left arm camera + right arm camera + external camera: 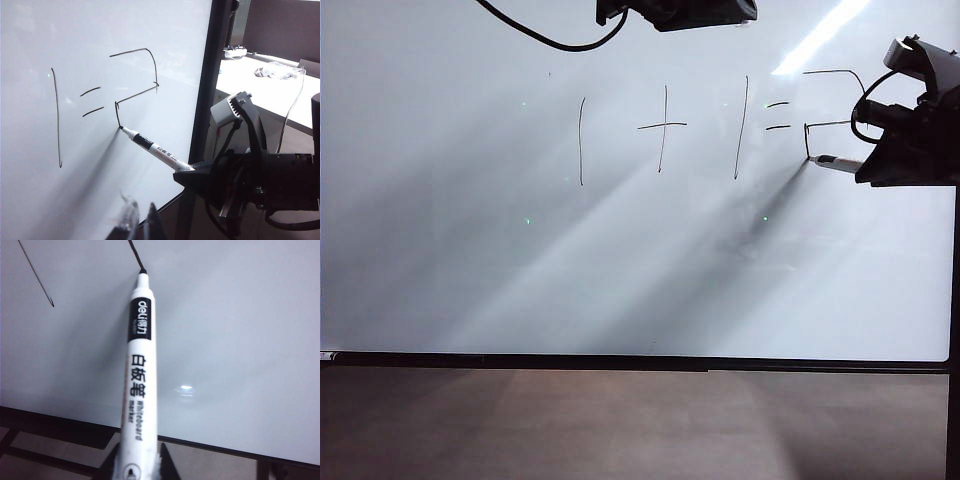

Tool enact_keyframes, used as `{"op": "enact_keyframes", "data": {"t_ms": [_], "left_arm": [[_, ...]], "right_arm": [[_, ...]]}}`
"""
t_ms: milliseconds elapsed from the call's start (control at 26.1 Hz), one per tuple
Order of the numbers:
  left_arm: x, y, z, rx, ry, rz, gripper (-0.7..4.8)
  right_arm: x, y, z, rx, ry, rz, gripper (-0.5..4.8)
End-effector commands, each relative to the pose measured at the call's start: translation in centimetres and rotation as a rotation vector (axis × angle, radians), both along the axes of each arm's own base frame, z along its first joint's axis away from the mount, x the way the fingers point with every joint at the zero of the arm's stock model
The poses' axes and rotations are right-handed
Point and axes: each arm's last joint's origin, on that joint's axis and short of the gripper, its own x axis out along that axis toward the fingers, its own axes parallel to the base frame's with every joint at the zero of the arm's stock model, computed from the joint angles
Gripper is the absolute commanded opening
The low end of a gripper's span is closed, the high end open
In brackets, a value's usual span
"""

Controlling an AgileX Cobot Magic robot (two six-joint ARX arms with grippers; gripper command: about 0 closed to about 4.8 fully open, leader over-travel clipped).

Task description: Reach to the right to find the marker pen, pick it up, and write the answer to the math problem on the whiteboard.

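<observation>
The right hand (860, 168) holds the marker pen (837, 162) by its back end, tip on the whiteboard (470, 250).

The pen looks light, stiff and smooth, so a firm hold well back from the tip suits it. The answer (830, 112) is half drawn, right of the math problem (660, 130). The board's right frame is close; bare board lies left. The left hand (135, 222) waits near; it is shut and empty.
</observation>
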Motion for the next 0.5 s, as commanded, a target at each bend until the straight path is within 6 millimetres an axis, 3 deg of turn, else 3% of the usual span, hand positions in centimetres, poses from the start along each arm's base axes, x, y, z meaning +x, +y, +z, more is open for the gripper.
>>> {"op": "enact_keyframes", "data": {"t_ms": [38,498], "left_arm": [[-0.08,0.01,0.39,-0.016,-0.009,-0.006,0.27],[-0.08,0.02,0.40,-0.016,-0.009,-0.006,0.27]], "right_arm": [[-0.09,-0.04,-0.09,0.000,0.007,-0.013,-0.06],[-0.08,-0.08,-0.07,-0.002,0.005,-0.022,-0.06]]}}
